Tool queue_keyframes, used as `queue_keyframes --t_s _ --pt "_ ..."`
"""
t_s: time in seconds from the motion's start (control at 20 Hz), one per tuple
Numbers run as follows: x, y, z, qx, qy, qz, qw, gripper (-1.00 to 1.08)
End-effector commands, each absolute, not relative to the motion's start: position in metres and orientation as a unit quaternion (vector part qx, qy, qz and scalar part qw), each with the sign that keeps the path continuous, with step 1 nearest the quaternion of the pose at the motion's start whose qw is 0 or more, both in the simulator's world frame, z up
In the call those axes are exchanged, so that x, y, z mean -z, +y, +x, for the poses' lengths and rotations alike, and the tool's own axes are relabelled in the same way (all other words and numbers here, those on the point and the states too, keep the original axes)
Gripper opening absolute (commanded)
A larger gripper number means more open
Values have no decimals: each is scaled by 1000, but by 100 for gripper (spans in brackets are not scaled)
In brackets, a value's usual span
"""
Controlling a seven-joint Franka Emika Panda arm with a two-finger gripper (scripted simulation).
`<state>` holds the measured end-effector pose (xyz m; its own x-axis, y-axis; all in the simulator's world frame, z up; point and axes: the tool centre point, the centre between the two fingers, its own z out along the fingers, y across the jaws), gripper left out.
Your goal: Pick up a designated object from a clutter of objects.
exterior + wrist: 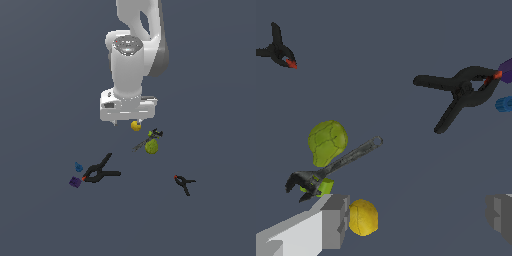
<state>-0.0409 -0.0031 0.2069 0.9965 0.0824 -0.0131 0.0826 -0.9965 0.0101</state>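
Arm [131,55] hangs over the clutter, claw [129,121] spread wide with nothing held.

Big clamp [463,92] lies well off to the far-finger side of the claw, beside a purple cube [506,70] and a blue piece [504,104]. Pear [326,145] and wrench [331,167] (wrench lies beside the pear) sit just beyond the near finger [331,222]. Small clamp [281,50] well apart.

Lemon [363,217] sits just inside that near finger, far off the gap's centre.

Step, as judged: positioning before the grasp. Next move calls for shifting sideways to centre the lemon, descending, then closing, keeping clear of the wrench.
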Motion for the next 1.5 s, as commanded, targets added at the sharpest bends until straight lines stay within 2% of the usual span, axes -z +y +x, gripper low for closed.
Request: queue_keyframes --t_s 0.0,0.45,0.85,1.15,1.45 --pt "-187 5 -54 5 53 999 5 100" --pt "-124 30 -109 3 96 995 3 100" --pt "-91 42 -152 1 124 992 1 100" --pt "-81 46 -169 0 134 991 0 100" --pt "-79 46 -171 0 135 991 0 100"
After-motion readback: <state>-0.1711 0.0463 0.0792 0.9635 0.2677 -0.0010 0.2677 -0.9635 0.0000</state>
